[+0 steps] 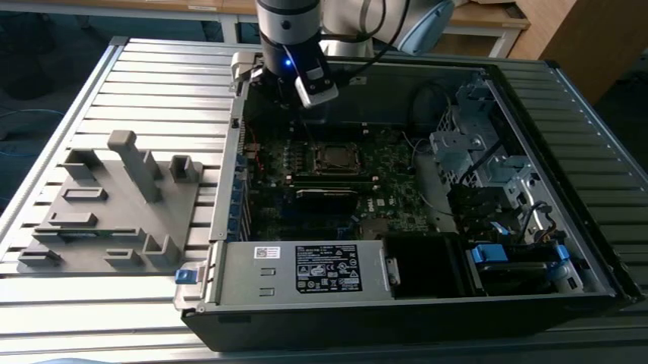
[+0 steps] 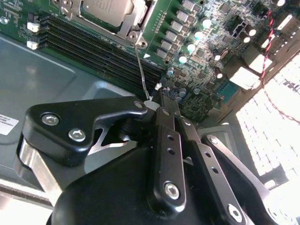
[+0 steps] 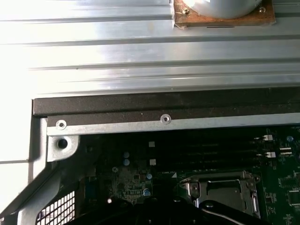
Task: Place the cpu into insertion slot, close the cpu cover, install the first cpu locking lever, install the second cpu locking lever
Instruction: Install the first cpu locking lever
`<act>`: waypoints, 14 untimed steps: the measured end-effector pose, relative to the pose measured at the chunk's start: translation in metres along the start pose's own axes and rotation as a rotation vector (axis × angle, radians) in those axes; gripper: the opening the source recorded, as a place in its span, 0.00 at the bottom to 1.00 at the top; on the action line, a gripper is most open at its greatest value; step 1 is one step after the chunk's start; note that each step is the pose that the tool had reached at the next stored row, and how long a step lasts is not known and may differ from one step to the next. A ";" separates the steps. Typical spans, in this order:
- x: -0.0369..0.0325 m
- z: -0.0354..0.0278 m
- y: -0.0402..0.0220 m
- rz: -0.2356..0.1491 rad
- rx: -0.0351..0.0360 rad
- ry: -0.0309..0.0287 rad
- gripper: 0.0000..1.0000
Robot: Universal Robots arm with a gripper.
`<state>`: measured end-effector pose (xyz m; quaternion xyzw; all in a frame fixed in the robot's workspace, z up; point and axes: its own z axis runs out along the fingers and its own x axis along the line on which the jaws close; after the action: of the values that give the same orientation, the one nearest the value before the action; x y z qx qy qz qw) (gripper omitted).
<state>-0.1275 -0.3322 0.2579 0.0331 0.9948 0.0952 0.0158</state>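
The cpu [image 2: 105, 8] lies in its socket on the motherboard, its dull silver top showing through the window of the cpu cover [image 2: 137, 18], which lies flat over it. A thin wire locking lever [image 2: 142, 70] rises from the socket corner to the tip of my gripper [image 2: 157, 99]. The black fingers [image 2: 165, 136] meet at that tip, shut on the lever's end. In the exterior view my gripper [image 1: 309, 106] hangs inside the open case just behind the socket [image 1: 335, 157]. The first wrist view shows the socket [image 3: 225, 192] past the case wall.
The open computer case [image 1: 567, 250] lies on a slatted metal table [image 1: 152, 83]. Empty memory slots [image 2: 93, 49] run beside the socket. A power supply [image 1: 303, 269] lies at the front of the exterior view, and drive cages [image 1: 476, 152] and cables crowd its right. A grey fixture [image 1: 111, 205] sits at its left.
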 end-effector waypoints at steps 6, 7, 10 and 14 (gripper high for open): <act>0.0001 0.0036 -0.0008 0.000 -0.0052 0.0003 0.11; 0.0001 0.0041 -0.0009 0.000 -0.0054 0.0003 0.11; -0.0001 0.0049 -0.0011 0.000 -0.0052 0.0006 0.11; -0.0022 0.0054 -0.0010 0.000 -0.0054 0.0004 0.11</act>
<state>-0.1252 -0.3323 0.2525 0.0331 0.9945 0.0979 0.0156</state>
